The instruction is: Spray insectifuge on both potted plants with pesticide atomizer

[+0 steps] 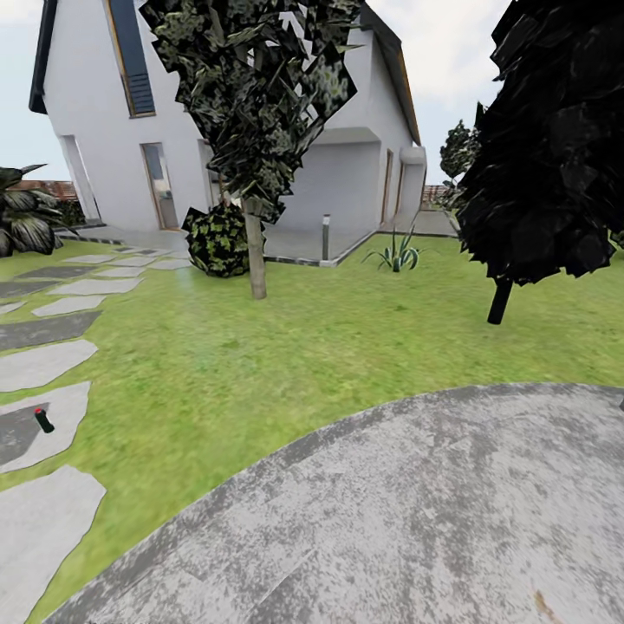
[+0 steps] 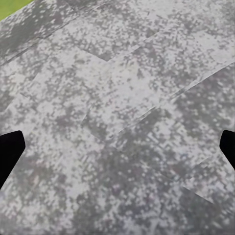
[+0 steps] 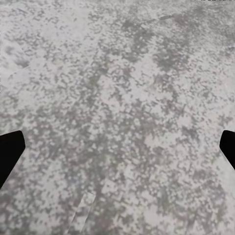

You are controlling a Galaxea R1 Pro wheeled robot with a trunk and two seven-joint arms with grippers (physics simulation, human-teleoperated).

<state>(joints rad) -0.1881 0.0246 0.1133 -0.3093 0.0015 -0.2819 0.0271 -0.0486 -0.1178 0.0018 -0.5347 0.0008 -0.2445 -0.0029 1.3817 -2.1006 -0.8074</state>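
Note:
The garden lawn (image 1: 286, 364) runs from the grey mottled round patio (image 1: 433, 520) up to a white house. No potted plants are in view. A small slim dark object with a red tip (image 1: 42, 420) lies on a stepping stone at the left; it is the pesticide atomizer. In the left wrist view, my left gripper (image 2: 117, 152) hangs open over the patio paving, dark fingertips (image 2: 10, 154) far apart with nothing between them. My right gripper (image 3: 117, 152) is likewise open above the paving, empty.
A thin-trunked tree (image 1: 256, 260) and a round bush (image 1: 217, 240) stand mid-lawn. A dark tree (image 1: 546, 156) rises at the right. A grey bollard lamp (image 1: 326, 236) and a long-leaved clump (image 1: 396, 253) are near the house. Grey stepping stones (image 1: 43, 364) line the left.

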